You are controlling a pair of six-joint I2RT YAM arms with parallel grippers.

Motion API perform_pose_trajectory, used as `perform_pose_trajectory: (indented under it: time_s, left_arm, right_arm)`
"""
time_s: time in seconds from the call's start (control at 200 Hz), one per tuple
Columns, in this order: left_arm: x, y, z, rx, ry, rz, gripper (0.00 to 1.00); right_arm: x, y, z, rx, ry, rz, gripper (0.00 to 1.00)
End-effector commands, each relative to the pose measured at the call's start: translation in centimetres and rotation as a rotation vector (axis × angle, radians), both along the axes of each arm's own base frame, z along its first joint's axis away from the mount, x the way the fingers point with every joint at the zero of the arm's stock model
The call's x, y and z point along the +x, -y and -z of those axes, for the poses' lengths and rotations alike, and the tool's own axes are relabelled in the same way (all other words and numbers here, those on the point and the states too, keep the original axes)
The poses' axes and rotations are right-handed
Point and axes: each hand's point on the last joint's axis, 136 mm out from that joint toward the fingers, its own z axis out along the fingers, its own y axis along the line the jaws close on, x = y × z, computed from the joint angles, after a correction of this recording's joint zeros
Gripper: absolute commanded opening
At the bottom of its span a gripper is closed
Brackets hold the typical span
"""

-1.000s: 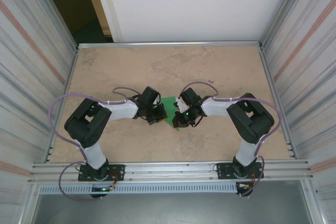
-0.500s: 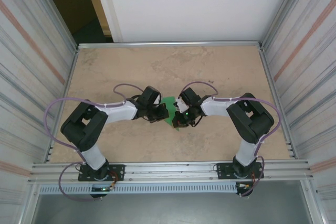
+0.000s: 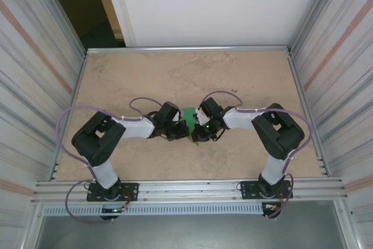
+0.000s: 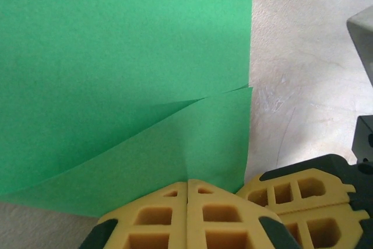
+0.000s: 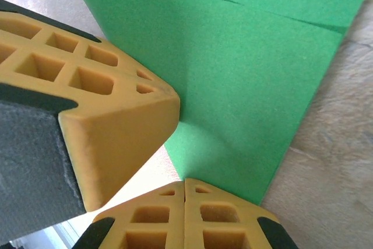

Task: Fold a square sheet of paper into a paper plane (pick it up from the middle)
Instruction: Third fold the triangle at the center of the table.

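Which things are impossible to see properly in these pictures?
Top view: the green paper is mostly hidden by the left arm and right arm; its shape unclear.
Left wrist view: the frame edges cut off the paper.
Right wrist view: whether the shut right fingers pinch the paper or only touch it.

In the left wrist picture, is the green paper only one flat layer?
No, the green paper has a second layer overlapping it along a slanted edge.
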Motion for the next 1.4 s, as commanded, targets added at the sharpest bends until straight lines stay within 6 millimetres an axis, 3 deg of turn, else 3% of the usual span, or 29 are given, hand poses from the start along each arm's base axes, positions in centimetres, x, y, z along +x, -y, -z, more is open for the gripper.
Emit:
perform_pose_trajectory:
  time_s: [0.0, 0.281, 0.501, 0.601, 0.677, 0.737, 0.817, 0.917, 1.012, 1.143, 1.393]
  left_arm:
    - [-0.1, -3.3, 2.6, 0.084, -0.019, -0.036, 0.01]
    - [2.3, -8.8, 3.7, 0.062, -0.024, -0.162, 0.01]
    - [4.8, -12.1, 2.3, 0.083, 0.008, -0.235, 0.01]
    - [5.9, -11.9, -0.3, 0.066, 0.036, -0.234, 0.01]
    - [6.3, -10.9, -3.6, 0.023, 0.070, -0.232, 0.01]
    - [6.3, -9.9, -5.9, -0.007, 0.114, -0.228, 0.02]
    - [5.9, -9.3, -7.3, -0.020, 0.139, -0.239, 0.05]
    - [5.2, -9.2, -7.4, -0.054, 0.129, -0.279, 0.14]
    - [4.3, -9.0, -6.9, -0.098, 0.101, -0.309, 0.25]
    - [3.4, -8.4, -6.2, -0.138, 0.075, -0.316, 0.32]
    - [2.4, -6.4, -4.3, -0.168, 0.016, -0.282, 0.36]
  right_arm:
    - [-3.3, 3.9, 4.7, -0.197, -0.127, 0.030, 0.00]
    - [-5.0, 5.5, 6.0, -0.244, -0.173, 0.043, 0.00]
    - [-4.9, 5.2, 6.0, -0.238, -0.172, 0.052, 0.00]
    - [-4.5, 4.8, 5.4, -0.217, -0.158, 0.050, 0.00]
    - [-3.9, 3.9, 4.4, -0.178, -0.139, 0.052, 0.00]
    - [-2.9, 2.6, 2.9, -0.113, -0.107, 0.060, 0.00]
    - [-0.9, 0.6, 0.1, -0.011, -0.038, 0.082, 0.01]
    - [1.9, -1.3, -4.1, 0.091, 0.079, 0.121, 0.16]
    - [4.1, -0.9, -6.2, 0.107, 0.178, 0.201, 0.27]
    - [5.0, 0.0, -5.6, 0.084, 0.192, 0.272, 0.28]
    - [5.4, -0.1, -3.2, 0.048, 0.131, 0.285, 0.22]
